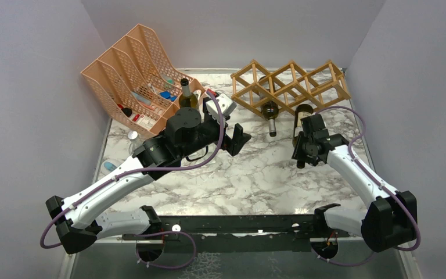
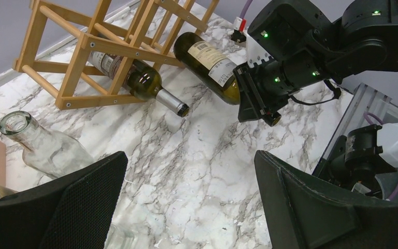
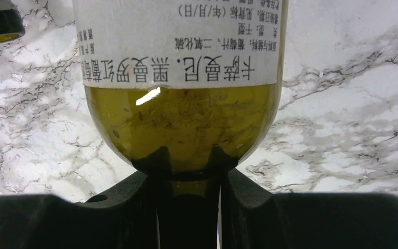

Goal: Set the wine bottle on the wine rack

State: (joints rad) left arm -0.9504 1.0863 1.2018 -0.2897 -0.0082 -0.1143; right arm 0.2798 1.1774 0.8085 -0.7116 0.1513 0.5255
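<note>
Green-glass wine bottle (image 3: pixel 179 129), neck seemingly tight between fingers (image 3: pixel 249 196) of right gripper (image 3: pixel 187 162)

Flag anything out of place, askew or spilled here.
A clear empty bottle stands upright on the marble table beside the peach organizer. The dark bottle in the wine rack slants, neck down toward the table. No spill shows. The right pincer grips the wine bottle by its neck.

Racked bottle (image 2: pixel 140 80) alongside the wine bottle (image 2: pixel 210 62)
</note>
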